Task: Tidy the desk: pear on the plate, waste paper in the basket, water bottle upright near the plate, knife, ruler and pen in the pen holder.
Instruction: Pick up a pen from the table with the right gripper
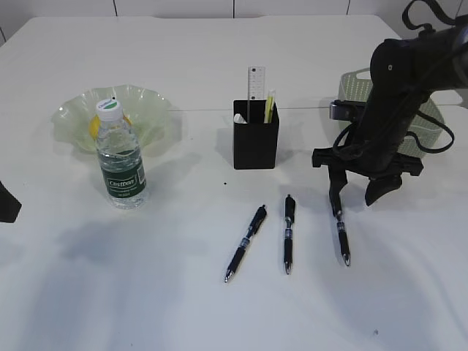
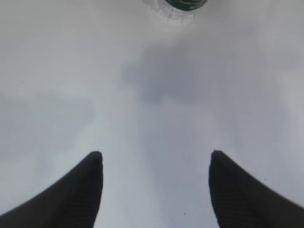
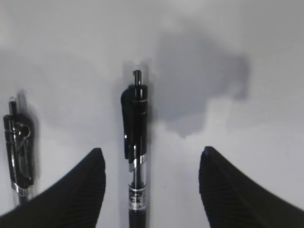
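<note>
Where the pen holder (image 1: 256,143) stands at the centre of the desk (image 1: 219,66), it contains the ruler (image 1: 256,88), upright and projecting well above the rim, and a slim yellow cutter (image 1: 270,107) leaning beside it; a small white item shows at the inner left edge, identity not discernible. Three black pens lie flat on the desk in front of the holder: the left pen (image 1: 246,243), the middle pen (image 1: 289,234) and the right pen (image 1: 342,238).

The right gripper (image 1: 358,196) is positioned over the top end of the right pen. Its jaws stand apart, one on each side of the pen barrel, and grip nothing; in the right wrist view the pen (image 3: 136,152) lies between the fingers (image 3: 76,194), nearer the left one.

The basket (image 1: 358,91) sits behind the right arm at the far right; its contents are hidden. The plate (image 1: 80,113) at the far left holds a yellow object, partly hidden behind the water bottle (image 1: 121,157), which stands upright directly in front of the plate.

The left gripper (image 2: 156,190) hangs above bare desk with jaws spread wide and empty; the bottle base (image 2: 183,7) appears at the top edge of the left wrist view.
</note>
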